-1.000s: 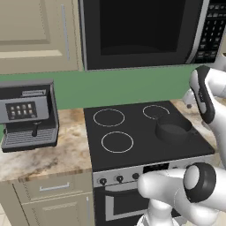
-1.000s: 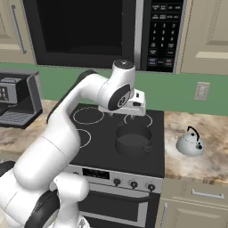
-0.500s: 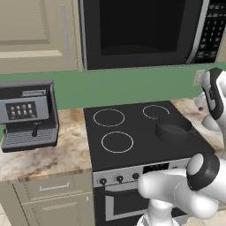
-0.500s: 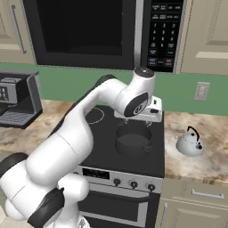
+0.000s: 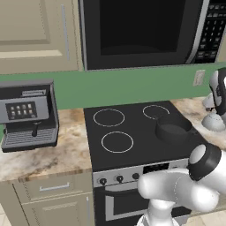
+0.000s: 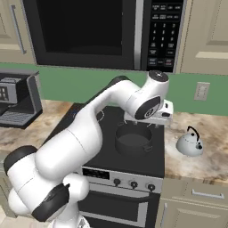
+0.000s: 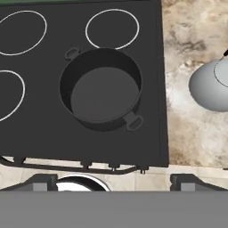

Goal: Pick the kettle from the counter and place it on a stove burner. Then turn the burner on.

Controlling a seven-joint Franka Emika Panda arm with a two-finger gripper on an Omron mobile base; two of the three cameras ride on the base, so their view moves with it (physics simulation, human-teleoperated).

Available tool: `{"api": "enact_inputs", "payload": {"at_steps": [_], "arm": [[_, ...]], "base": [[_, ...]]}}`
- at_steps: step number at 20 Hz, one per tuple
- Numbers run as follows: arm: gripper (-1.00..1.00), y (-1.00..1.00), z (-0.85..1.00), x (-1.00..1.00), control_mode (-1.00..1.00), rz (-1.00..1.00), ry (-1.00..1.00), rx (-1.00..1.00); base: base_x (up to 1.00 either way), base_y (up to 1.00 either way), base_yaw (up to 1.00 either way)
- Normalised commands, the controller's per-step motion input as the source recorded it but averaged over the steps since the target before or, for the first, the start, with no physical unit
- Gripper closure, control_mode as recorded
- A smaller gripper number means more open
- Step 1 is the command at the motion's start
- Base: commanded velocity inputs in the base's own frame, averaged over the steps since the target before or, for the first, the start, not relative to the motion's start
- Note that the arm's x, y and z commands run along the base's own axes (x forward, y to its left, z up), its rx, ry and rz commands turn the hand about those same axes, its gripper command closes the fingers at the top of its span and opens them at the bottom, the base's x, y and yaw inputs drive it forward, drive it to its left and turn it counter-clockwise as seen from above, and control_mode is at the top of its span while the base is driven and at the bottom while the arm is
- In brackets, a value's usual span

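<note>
The small silvery kettle (image 6: 190, 143) with its thin dark handle stands upright on the marbled counter (image 6: 209, 156), just right of the black cooktop. In the hand view the kettle (image 7: 212, 87) is cut off by the right edge. My gripper (image 6: 147, 124) hangs open and empty above the cooktop's right side, over the dark pot (image 6: 133, 139), left of the kettle and well above it. Its fingertips (image 7: 42, 182) stand wide apart. White burner circles (image 7: 22, 32) mark the glass; the pot covers the front right one.
The dark pot (image 7: 101, 89) sits between my gripper and the cooktop. A row of knobs (image 6: 133, 183) lines the stove front. A coffee machine (image 5: 28, 115) stands on the counter left of the stove. A microwave (image 6: 95, 31) hangs overhead.
The arm has swung to the right across the cooktop, toward the kettle's side. The jaws have stayed open. Kettle and pot have not moved.
</note>
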Motion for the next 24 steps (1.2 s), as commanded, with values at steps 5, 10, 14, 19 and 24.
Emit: {"api": "enact_inputs", "payload": {"at_steps": [5,10,14,19,24], "arm": [[-1.00,-0.32,-0.04,0.00,-1.00,0.00,0.01,0.00],[-1.00,-0.30,-0.04,0.00,-1.00,0.00,0.02,0.00],[-1.00,-0.27,-0.04,0.00,-1.00,0.00,0.00,0.00],[-1.00,-0.30,-0.07,0.05,-1.00,0.00,0.00,0.00],[-1.00,-0.36,-0.13,0.08,-1.00,0.00,0.00,0.00]], "base": [[0.00,0.00,0.00],[0.00,0.00,0.00],[0.00,0.00,0.00],[0.00,0.00,0.00],[0.00,0.00,0.00]]}}
